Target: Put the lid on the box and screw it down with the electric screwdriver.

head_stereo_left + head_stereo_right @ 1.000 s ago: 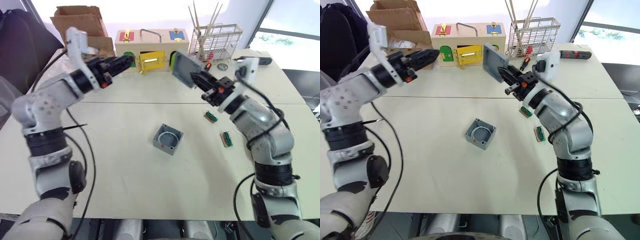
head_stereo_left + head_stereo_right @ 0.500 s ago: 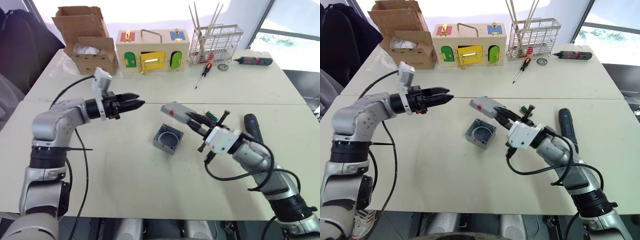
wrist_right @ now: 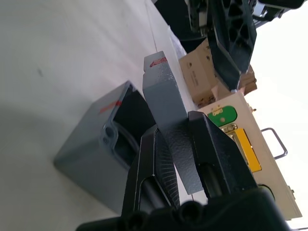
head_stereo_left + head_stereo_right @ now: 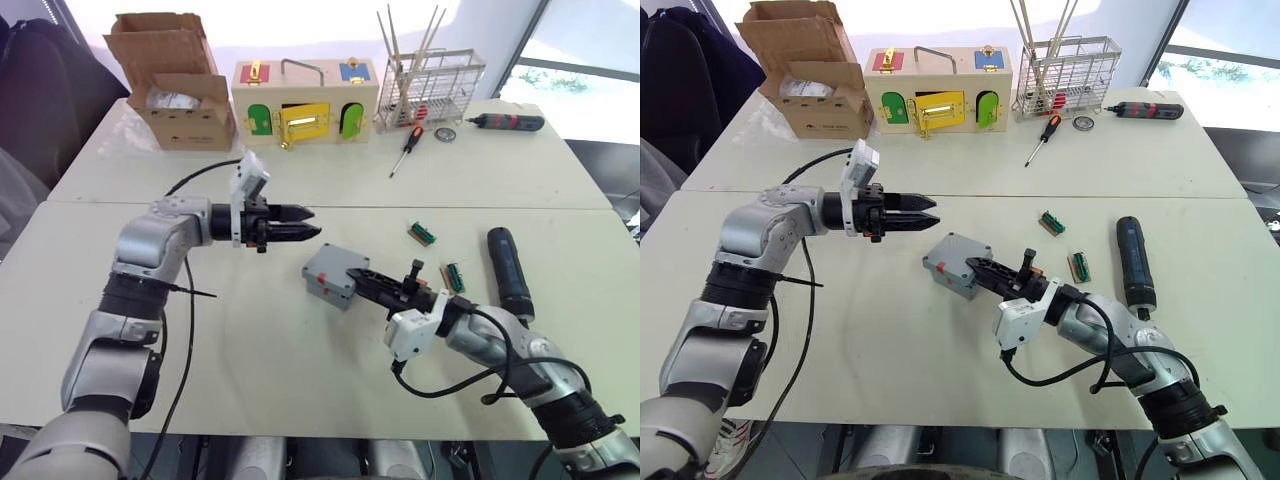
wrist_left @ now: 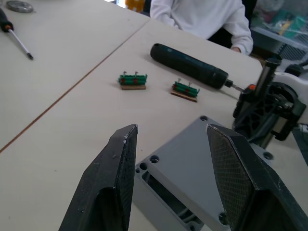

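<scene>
The grey box (image 4: pixel 322 284) sits mid-table, its red mark (image 3: pixel 110 107) on one side. The grey lid (image 4: pixel 338 263) lies tilted over the box's top, with a gap open along one edge. My right gripper (image 4: pixel 354 276) is shut on the lid's near edge, its fingers (image 3: pixel 161 159) pinching the plate. My left gripper (image 4: pixel 312 231) hovers open just left of and above the box. The black electric screwdriver (image 4: pixel 508 270) lies on the table to the right of both.
Two green connector blocks (image 4: pixel 422 234) (image 4: pixel 455 277) lie between box and driver. At the back stand a cardboard box (image 4: pixel 175 85), a wooden box with coloured doors (image 4: pixel 305 100), a wire rack (image 4: pixel 430 85), a small manual screwdriver (image 4: pixel 405 145) and a slim black tool (image 4: pixel 510 122). A person's white sleeve (image 5: pixel 202 14) is across the table.
My right gripper has brought the lid down from above onto the box. My left gripper has swung down and right, ending close to the box.
</scene>
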Controlling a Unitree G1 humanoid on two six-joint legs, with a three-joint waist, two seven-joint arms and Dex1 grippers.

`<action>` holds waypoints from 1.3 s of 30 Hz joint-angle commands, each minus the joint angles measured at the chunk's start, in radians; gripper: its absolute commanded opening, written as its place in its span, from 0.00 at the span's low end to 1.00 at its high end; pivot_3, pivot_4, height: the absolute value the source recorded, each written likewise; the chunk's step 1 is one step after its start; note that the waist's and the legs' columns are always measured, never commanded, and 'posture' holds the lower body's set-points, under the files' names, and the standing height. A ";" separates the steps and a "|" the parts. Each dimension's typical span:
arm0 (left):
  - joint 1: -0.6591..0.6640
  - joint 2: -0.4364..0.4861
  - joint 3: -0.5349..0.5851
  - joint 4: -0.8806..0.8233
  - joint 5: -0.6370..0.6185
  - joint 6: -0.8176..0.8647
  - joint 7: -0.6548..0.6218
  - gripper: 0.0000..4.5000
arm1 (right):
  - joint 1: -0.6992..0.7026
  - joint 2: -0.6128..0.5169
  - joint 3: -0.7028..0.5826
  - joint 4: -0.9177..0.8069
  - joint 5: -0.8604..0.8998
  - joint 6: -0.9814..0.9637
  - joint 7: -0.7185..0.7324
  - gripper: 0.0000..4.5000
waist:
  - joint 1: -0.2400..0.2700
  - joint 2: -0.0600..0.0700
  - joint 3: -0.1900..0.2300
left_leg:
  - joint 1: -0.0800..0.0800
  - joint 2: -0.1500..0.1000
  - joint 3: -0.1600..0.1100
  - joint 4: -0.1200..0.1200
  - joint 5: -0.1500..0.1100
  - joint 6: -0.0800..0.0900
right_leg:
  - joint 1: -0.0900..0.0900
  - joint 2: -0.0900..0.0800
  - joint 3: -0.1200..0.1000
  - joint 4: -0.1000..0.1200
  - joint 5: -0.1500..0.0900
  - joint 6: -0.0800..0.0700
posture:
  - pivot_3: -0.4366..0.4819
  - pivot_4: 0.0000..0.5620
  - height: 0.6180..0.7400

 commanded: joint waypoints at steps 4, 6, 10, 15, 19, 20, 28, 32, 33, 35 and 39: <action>-0.014 -0.006 -0.024 -0.020 0.036 -0.028 -0.034 0.51 | -0.021 0.010 0.006 0.026 -0.039 -0.015 -0.053 0.03 | -0.001 0.000 0.000 | 0.000 0.000 0.000 0.000 0.000 0.000 | 0.000 0.000 0.000 0.000 0.000 0.000 | 0.48 0.27 0.96; -0.009 -0.011 -0.027 -0.024 0.043 -0.035 -0.036 0.51 | -0.021 0.013 0.006 0.024 -0.053 -0.018 -0.069 0.03 | 0.000 0.000 0.000 | 0.000 0.000 0.000 0.000 0.000 0.000 | 0.000 0.000 0.000 0.000 0.000 0.000 | 0.48 0.27 0.96; -0.005 -0.022 -0.028 -0.029 0.049 -0.038 -0.031 0.51 | -0.022 0.015 0.015 0.029 -0.086 -0.026 -0.095 0.03 | -0.001 0.000 0.000 | 0.000 0.000 0.000 0.000 0.000 0.000 | 0.000 0.000 0.000 0.000 0.000 0.000 | 0.48 0.27 0.96; 0.002 -0.031 -0.029 -0.023 0.062 -0.047 -0.032 0.51 | -0.048 0.014 0.043 0.063 -0.148 -0.038 -0.147 0.03 | -0.002 0.000 0.000 | 0.000 0.000 0.000 0.000 0.000 0.000 | 0.000 0.000 0.000 0.000 0.000 0.000 | 0.48 0.27 0.96; 0.009 -0.027 -0.034 -0.022 0.072 -0.053 -0.040 0.51 | -0.066 0.003 0.064 0.103 -0.179 -0.061 -0.187 0.03 | -0.001 0.000 0.000 | 0.000 0.000 0.000 0.000 0.000 0.000 | 0.000 0.000 0.000 0.000 0.000 0.000 | 0.48 0.27 0.96; 0.010 -0.027 -0.035 -0.021 0.074 -0.057 -0.040 0.51 | -0.071 -0.001 0.069 0.117 -0.188 -0.067 -0.198 0.03 | -0.001 0.000 0.000 | 0.000 0.000 0.000 0.000 0.000 0.000 | 0.000 0.000 0.000 0.000 0.000 0.000 | 0.48 0.27 0.96; 0.032 -0.024 -0.046 -0.040 0.100 -0.081 -0.036 0.51 | -0.077 -0.011 0.078 0.157 -0.190 -0.059 -0.228 0.03 | -0.001 0.000 0.000 | 0.000 0.000 0.000 0.000 0.000 0.000 | 0.001 0.000 0.000 0.000 0.000 0.000 | 0.48 0.27 0.96; 0.032 -0.029 -0.042 -0.038 0.103 -0.083 -0.035 0.51 | -0.060 -0.013 0.068 0.143 -0.185 -0.043 -0.241 0.03 | 0.000 0.000 0.000 | 0.000 0.000 0.000 0.000 0.000 0.000 | 0.001 0.000 0.000 0.000 0.000 0.000 | 0.48 0.27 0.96; 0.031 -0.030 -0.041 -0.038 0.103 -0.082 -0.035 0.51 | -0.057 -0.015 0.069 0.142 -0.185 -0.041 -0.238 0.03 | 0.000 0.000 0.000 | 0.000 0.000 0.000 0.000 0.000 0.000 | 0.001 0.000 0.000 0.000 0.000 0.000 | 0.48 0.27 0.96; 0.030 -0.034 -0.043 -0.036 0.105 -0.084 -0.037 0.51 | -0.051 -0.018 0.075 0.141 -0.188 -0.042 -0.238 0.03 | 0.000 0.000 0.000 | 0.000 0.000 0.000 0.000 0.000 0.000 | 0.001 0.000 0.000 0.000 0.000 0.000 | 0.48 0.27 0.96; 0.034 -0.042 -0.054 -0.031 0.115 -0.096 -0.038 0.51 | -0.044 -0.023 0.083 0.139 -0.196 -0.045 -0.244 0.03 | 0.001 0.000 0.000 | 0.000 0.000 0.000 0.000 0.000 0.000 | 0.001 0.000 0.000 0.000 0.000 0.000 | 0.48 0.27 0.96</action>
